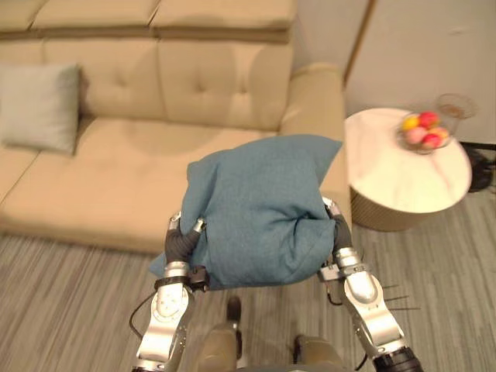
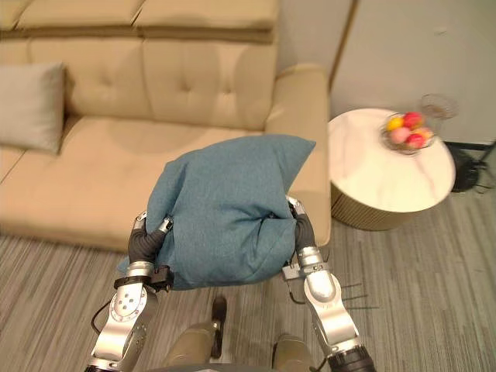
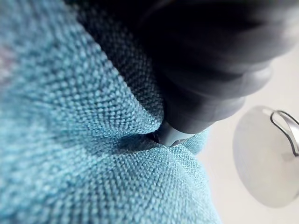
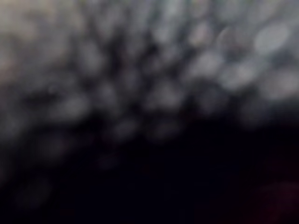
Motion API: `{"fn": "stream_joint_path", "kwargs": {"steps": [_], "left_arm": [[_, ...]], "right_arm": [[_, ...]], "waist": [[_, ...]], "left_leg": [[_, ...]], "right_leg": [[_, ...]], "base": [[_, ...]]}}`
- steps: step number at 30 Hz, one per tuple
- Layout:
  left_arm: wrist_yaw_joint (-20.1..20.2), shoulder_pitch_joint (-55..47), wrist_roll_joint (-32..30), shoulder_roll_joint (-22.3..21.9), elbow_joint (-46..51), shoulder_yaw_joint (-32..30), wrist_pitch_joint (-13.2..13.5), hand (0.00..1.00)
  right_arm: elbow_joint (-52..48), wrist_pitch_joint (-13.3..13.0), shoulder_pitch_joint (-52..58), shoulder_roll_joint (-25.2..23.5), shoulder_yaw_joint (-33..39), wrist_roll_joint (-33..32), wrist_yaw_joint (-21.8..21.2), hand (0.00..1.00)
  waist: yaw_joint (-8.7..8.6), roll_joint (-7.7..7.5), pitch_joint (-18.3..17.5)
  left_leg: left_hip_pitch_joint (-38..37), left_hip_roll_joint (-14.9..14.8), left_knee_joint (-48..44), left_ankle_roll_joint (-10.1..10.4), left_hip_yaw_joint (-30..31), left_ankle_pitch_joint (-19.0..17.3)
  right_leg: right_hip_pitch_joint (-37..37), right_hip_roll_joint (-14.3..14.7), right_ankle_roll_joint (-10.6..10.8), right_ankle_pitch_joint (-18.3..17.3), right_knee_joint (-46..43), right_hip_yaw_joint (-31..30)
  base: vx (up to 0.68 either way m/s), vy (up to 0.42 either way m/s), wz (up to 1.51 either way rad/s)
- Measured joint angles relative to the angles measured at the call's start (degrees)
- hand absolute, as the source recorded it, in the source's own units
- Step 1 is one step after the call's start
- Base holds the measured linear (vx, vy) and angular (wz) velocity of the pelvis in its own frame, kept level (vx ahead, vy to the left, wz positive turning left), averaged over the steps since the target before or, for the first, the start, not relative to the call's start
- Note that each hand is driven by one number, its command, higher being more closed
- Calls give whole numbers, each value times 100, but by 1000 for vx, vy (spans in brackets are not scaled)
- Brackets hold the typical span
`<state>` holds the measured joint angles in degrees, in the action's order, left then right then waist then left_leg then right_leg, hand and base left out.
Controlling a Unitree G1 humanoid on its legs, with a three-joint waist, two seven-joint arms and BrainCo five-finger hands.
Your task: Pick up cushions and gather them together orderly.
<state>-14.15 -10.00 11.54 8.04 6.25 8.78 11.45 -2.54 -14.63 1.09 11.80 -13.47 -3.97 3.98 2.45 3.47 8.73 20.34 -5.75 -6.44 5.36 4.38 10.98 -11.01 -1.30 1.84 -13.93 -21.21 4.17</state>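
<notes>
Teal cushion (image 1: 260, 209) held up in front of the sofa (image 1: 116, 170), pressed between 2 hands: left hand (image 1: 180, 242) at its 8 o'clock, right hand (image 1: 342, 231) at its 4 o'clock. Grip of each: cannot tell, sunk in fabric. Grey cushion (image 1: 39, 107) on the sofa seat, 10 o'clock.

The left hand (image 1: 180, 242) and the right hand (image 1: 339, 230) are pressing against opposite sides of a teal cushion (image 1: 260, 209), holding it up in front of the beige sofa (image 1: 116, 163). A grey cushion (image 1: 39, 106) is leaning against the sofa's back. A fruit bowl (image 1: 424, 132) is sitting on the round table (image 1: 403, 182).
</notes>
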Motion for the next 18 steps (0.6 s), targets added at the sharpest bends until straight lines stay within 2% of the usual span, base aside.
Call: {"fn": "stream_joint_path", "kwargs": {"steps": [1, 2, 3, 4, 5, 6, 8, 9, 10, 11, 12, 13, 15, 18], "left_arm": [[1, -6, 3, 6, 0, 3, -33, 100], [16, -16, 5, 16, 0, 32, -41, 100], [28, 4, 6, 37, 0, 74, -44, 100], [68, -4, 11, 82, 0, 144, -44, 100], [95, -15, 14, 80, -1, 183, -45, 100], [184, -12, 15, 58, -1, 231, -43, 100], [313, -8, 34, 16, -2, 246, -42, 100], [389, -9, 64, -9, -37, 251, -42, 100], [417, 1, 78, -6, -73, 259, -41, 100], [419, 59, 78, 43, -138, 259, -38, 100], [420, 103, 81, 102, -270, 273, -42, 100], [420, 86, 96, 149, -300, 287, -44, 100], [420, 51, 128, 174, -301, 287, -46, 100], [424, -1, 127, 175, -300, 287, -46, 100]], "right_arm": [[169, 6, 2, -2, 8, 0, 34, 100], [267, 40, 4, -21, 78, 4, 81, 100], [304, 48, 4, -56, 149, 3, 101, 100], [339, 48, 7, -62, 224, 2, 108, 100], [338, 50, 15, -52, 260, 1, 108, 100], [321, 47, 41, -19, 375, 0, 107, 100], [324, 49, 47, -9, 467, -2, 101, 100], [323, 52, 72, -14, 470, -1, 102, 100], [324, 54, 100, -17, 477, -1, 102, 100], [346, 68, 101, -83, 500, 0, 101, 100], [338, 126, 154, -232, 554, 5, 81, 100], [338, 157, 157, -328, 578, 4, 77, 100], [338, 185, 157, -395, 578, 4, 69, 100], [338, 204, 155, -408, 576, 4, 62, 100]], "waist": [[-9, 23, 9], [-17, 38, 7], [-33, -29, 33], [-119, -178, 79], [-167, -215, 78], [-206, -195, 56], [-288, -109, 7], [-328, -5, -58], [-349, 87, -114], [-342, 30, -89], [-313, -61, -121], [-288, -104, -144], [-279, -117, -151], [-256, -119, -154]], "left_leg": [[-130, -106, 557, 147, -156, 616], [-252, -220, 752, 274, -733, 55], [-100, -254, 471, 18, -1126, -288], [86, -236, -139, -196, -1596, -477], [149, -204, -502, -281, -1771, -539], [153, -240, -1241, -397, -2047, -704], [-147, -245, -1553, -326, -2172, -1123], [-672, -232, -1122, -190, -2181, -1394], [-1026, -222, -444, -208, -2113, -1550], [-1070, -152, -315, -255, -2119, -1482], [-965, -117, -431, -283, -2133, -1482], [-865, -113, -596, -359, -2140, -1550], [-759, -92, -817, -451, -2140, -1650], [-685, -98, -1028, -513, -2193, -1816]], "right_leg": [[79, 54, -152, 97, 87, 319], [144, 68, -277, 165, 159, 622], [134, -22, -342, 208, 185, 767], [117, -257, -339, 295, 244, 923], [116, -374, -324, 376, 317, 997], [119, -542, -275, 580, 552, 1127], [120, -629, -266, 763, 869, 1190], [113, -612, -157, 879, 1055, 1195], [87, -541, -73, 950, 1150, 1187], [74, -576, -48, 997, 1176, 1150], [92, -602, -39, 1193, 1305, 1121], [99, -617, 54, 1298, 1373, 1112], [136, -661, 142, 1429, 1464, 1114], [160, -680, 166, 1490, 1536, 1025]], "base": [[-323, -161, 104], [-402, -174, 113], [-378, -136, 103], [-291, -82, 88], [-248, -1, 93], [-233, 86, 72], [-173, 131, 47], [-105, 179, 25], [-119, 219, 22], [-78, 156, 16], [-77, 151, 8], [-75, 138, 5], [-63, 152, 1], [-75, 100, -11]]}}
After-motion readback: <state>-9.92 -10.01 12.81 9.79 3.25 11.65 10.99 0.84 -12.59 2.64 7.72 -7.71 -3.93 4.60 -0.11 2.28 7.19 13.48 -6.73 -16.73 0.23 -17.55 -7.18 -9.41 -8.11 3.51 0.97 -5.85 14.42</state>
